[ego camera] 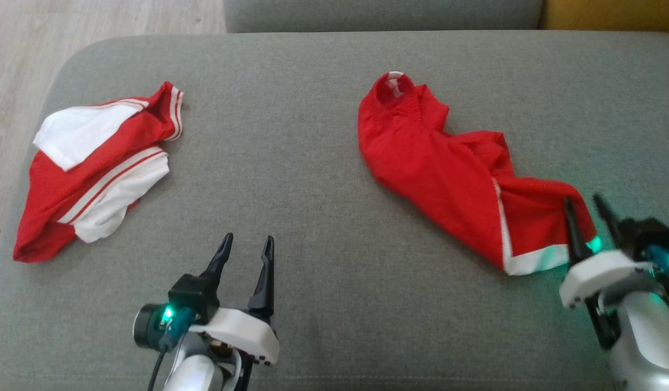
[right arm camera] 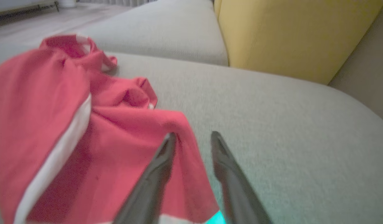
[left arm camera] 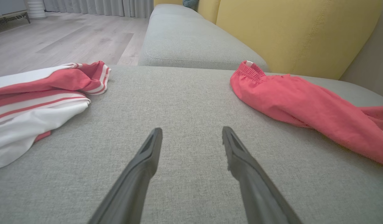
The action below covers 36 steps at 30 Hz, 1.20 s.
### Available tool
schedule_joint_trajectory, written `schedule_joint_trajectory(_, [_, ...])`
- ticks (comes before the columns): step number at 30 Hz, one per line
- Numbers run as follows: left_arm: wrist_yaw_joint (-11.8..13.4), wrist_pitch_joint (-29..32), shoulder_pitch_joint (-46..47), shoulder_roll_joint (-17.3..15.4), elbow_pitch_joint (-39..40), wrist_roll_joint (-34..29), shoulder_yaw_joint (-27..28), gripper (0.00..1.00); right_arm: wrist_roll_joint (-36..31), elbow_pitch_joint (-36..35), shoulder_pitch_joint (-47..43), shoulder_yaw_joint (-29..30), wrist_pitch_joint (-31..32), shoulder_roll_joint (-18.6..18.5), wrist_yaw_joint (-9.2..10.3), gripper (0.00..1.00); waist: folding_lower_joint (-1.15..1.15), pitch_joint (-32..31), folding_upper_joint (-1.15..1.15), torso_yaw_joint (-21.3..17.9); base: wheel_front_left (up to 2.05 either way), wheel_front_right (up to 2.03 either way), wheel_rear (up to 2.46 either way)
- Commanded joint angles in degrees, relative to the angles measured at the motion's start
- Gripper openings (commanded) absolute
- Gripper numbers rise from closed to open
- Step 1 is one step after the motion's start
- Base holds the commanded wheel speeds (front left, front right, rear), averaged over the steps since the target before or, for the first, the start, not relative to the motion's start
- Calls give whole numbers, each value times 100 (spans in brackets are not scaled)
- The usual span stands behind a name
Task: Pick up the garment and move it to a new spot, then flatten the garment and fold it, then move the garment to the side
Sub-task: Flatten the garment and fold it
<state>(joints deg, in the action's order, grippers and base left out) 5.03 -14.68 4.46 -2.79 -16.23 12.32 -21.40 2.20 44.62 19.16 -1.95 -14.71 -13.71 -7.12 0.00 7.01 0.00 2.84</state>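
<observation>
Red garment [ego camera: 437, 163] lies crumpled, right pincer [ego camera: 583, 200] half-spread astride its hem (left pincer [ego camera: 248, 238] spread wide, well apart from it).

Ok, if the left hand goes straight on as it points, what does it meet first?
Likely bare cushion: the left hand points into the gap between the striped garment and the red garment, clear of both. Depth is hard to judge.

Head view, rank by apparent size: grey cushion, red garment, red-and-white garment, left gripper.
1. grey cushion.
2-3. red garment and red-and-white garment, too alike to rank.
4. left gripper, smallest despite being nearest the camera.
</observation>
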Motion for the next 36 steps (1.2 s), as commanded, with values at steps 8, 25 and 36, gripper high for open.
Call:
schedule_joint_trajectory(8, [-44,-32,257,-9,133,-18,125,100,12,-1039,194,-201,-29,591,-36,100,0,48,0,62,0,0,0])
schedule_joint_trajectory(25, [-1,-32,322,-9,113,63,31,100,575,853,1485,-770,-14,672,-36,24,0,311,0,641,0,0,0])
schedule_joint_trajectory(36, [25,-32,398,-9,173,100,-9,100,794,21,1587,-1184,-28,801,-36,0,0,265,0,621,0,0,0])
